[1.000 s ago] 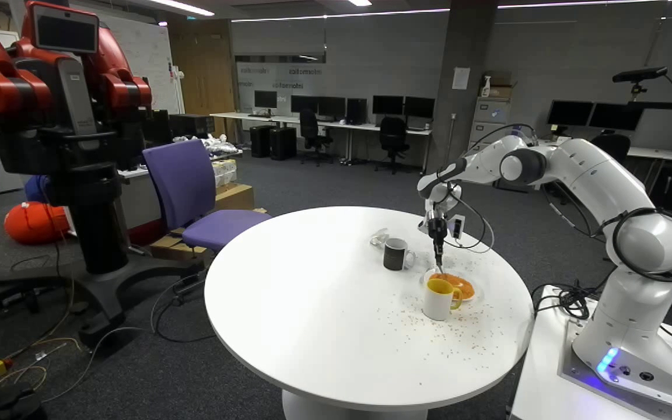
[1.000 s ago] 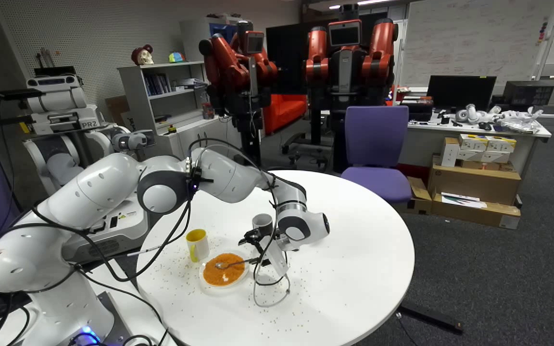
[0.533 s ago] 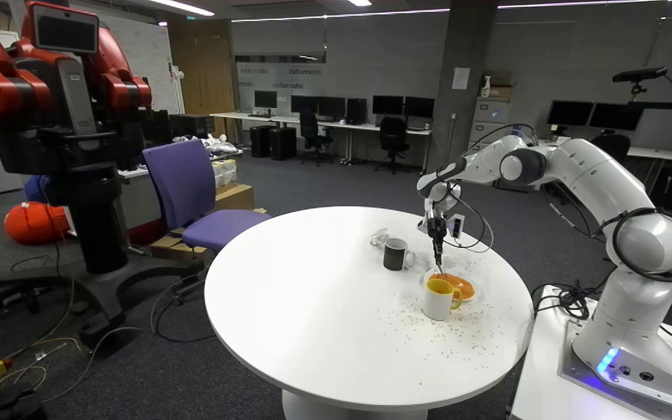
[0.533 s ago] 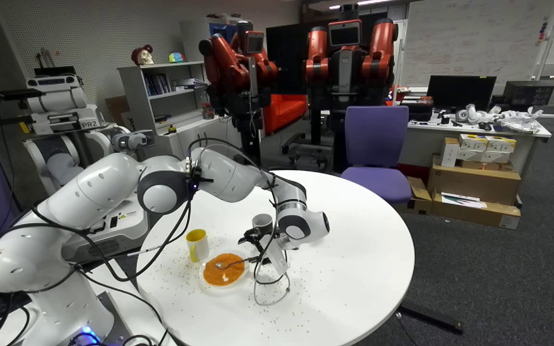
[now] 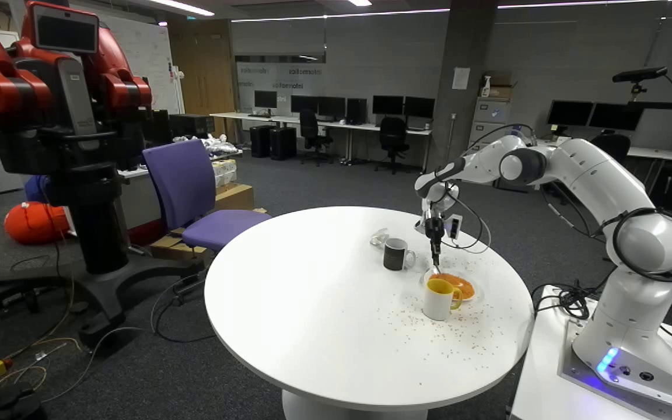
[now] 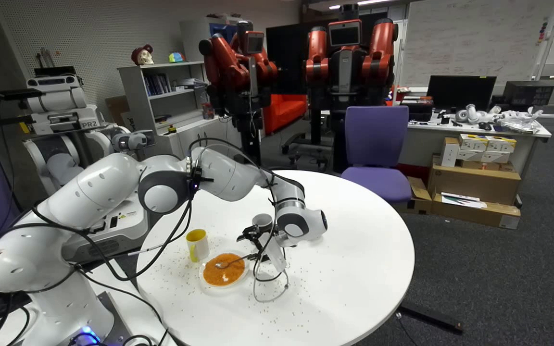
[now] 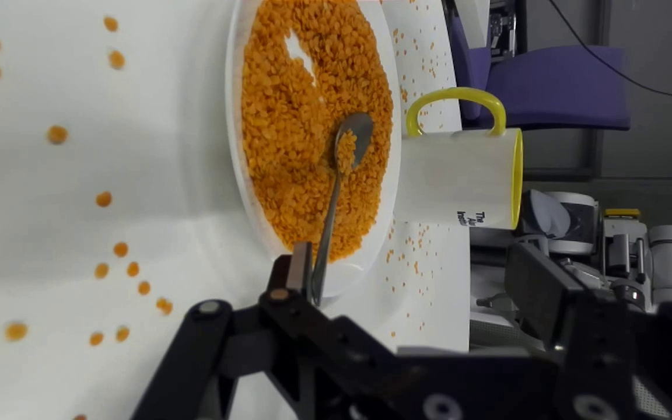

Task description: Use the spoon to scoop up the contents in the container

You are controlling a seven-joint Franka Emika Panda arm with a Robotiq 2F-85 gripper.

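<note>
Gripper (image 7: 420, 277): both fingers spread wide, broad gap between, tips at the dish's edge.
Spoon (image 7: 329, 224): scoop end lying in the orange grains (image 7: 283, 134), some grains in it; handle slants over the rim of the white dish (image 7: 347, 274).
Handle contact: one finger (image 7: 300, 268) right alongside the handle's end; touching or just beside, cannot tell.
Opposite finger (image 7: 540, 291): across the gap, well apart from handle.
Orange grains: spread over most of the dish, white patch of bottom showing.
White dish: on round white table (image 5: 312, 315), just beside yellow-handled mug (image 7: 458, 181).
Yellow-handled mug: upright in both exterior views, white outside, yellow inside; lettering on side, hard to read.
Dark mug (image 5: 394, 258): upright, pale handle, near gripper; small clear crumpled thing (image 5: 380, 237) just beside it in an exterior view.
Loose grains (image 7: 104, 199): scattered on table around dish.
</note>
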